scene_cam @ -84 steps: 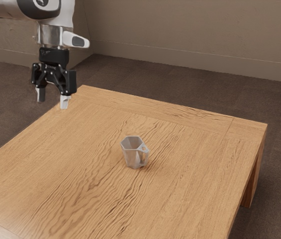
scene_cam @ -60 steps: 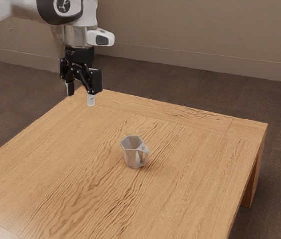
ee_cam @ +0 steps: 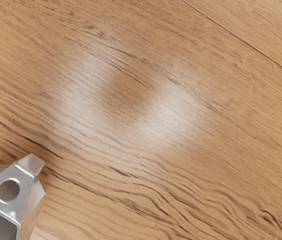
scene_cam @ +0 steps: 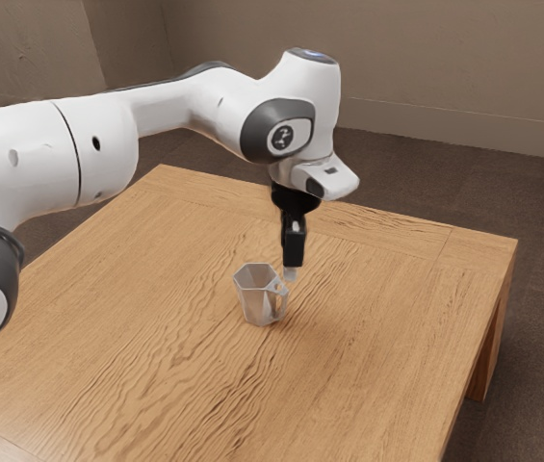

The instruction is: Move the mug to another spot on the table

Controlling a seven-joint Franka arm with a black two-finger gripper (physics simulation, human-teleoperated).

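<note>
The table [scene_cam: 137, 375] is bare wood, broad, with plenty of free surface on every side of the mug. My arm [scene_cam: 156, 125] reaches over it from the exterior view's left, wrist pointing straight down.

The mug [scene_cam: 260, 295] stands upright and looks empty near the table's middle, its small handle [scene_cam: 279, 289] pointing toward 3 o'clock in the exterior view. It is grey, faceted and shiny. I judge it rigid, light and rather slick, so a loose pinch could let it twist or slide. Opposite flat facets of the body, or the wall at the rim, look like the surest hold. The handle seems too small to trust.

The gripper [scene_cam: 291, 274] hangs just above the mug at about 1 o'clock, over the handle side and not touching. It is edge-on to the camera, so I cannot tell whether it is apart or together. In the wrist view the mug [ee_cam: 6, 200] lies off-centre, so I would need to shift over it before going down.
</note>
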